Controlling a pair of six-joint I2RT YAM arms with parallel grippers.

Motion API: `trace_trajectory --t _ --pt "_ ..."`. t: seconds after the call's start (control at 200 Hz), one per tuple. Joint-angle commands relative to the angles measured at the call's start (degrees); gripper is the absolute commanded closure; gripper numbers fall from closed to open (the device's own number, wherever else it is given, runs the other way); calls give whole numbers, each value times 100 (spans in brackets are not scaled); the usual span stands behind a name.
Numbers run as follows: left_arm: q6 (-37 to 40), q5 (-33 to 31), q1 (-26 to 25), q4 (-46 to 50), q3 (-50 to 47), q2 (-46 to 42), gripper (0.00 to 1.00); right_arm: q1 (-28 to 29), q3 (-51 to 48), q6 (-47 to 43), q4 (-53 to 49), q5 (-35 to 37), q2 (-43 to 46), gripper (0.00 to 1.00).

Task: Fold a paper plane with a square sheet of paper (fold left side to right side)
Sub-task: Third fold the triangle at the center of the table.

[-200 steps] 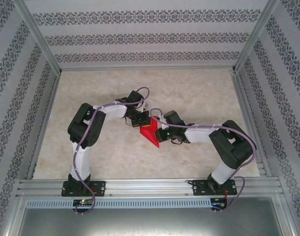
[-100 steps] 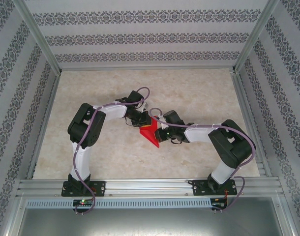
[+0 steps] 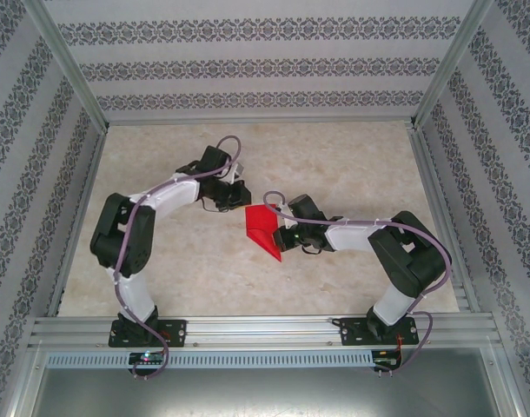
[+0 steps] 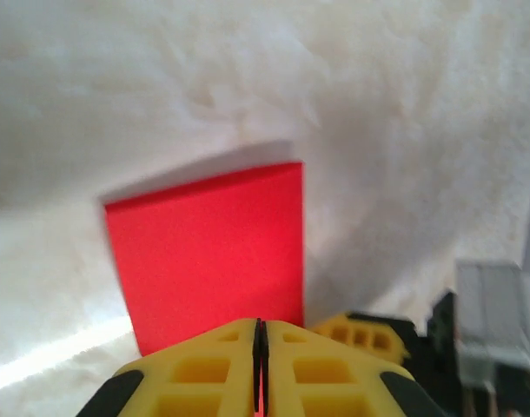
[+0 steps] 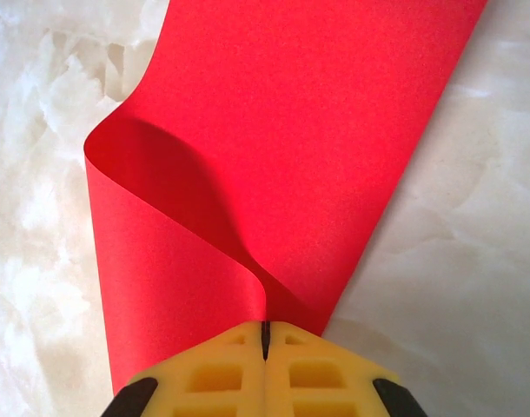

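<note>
The square sheet of paper (image 3: pixel 263 228) is bright red and lies mid-table, bent over on itself into a narrow pointed shape. In the right wrist view the paper (image 5: pixel 291 130) curls in a loose loop, both layers meeting at my right gripper (image 5: pixel 265 330), which is shut on them. From above, the right gripper (image 3: pixel 281 236) sits at the sheet's right edge. My left gripper (image 3: pixel 241 196) hovers up and to the left of the sheet, apart from it. Its jaws (image 4: pixel 261 328) are shut with nothing between them, and the red paper (image 4: pixel 208 248) lies just beyond the tips.
The marbled table top (image 3: pixel 352 165) is bounded by aluminium rails, with a rail (image 3: pixel 265 330) along the near edge and patterned walls on three sides. A yellow finger (image 4: pixel 362 334) of the right gripper shows at the lower right of the left wrist view.
The left arm has let go of the sheet's upper left corner and swung back to the left, its gripper shut again. The right gripper and the paper have stayed put.
</note>
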State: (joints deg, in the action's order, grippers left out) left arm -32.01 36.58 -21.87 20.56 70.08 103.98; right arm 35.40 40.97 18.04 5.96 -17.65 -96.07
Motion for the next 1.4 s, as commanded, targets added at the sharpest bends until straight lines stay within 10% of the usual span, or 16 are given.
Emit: trace_trajectory --t 0.0,0.355,1.394 --pt "-291 709 -225 -846 -731 -252 90 53 7 -106 -525 -8 -139 100" --pt "-898 809 -1015 -2365 -1601 -151 91 59 55 -143 -618 23 -166 100" --pt "-851 -4 -1109 -2150 -2113 299 94 33 206 -114 -668 -92 -131 100"
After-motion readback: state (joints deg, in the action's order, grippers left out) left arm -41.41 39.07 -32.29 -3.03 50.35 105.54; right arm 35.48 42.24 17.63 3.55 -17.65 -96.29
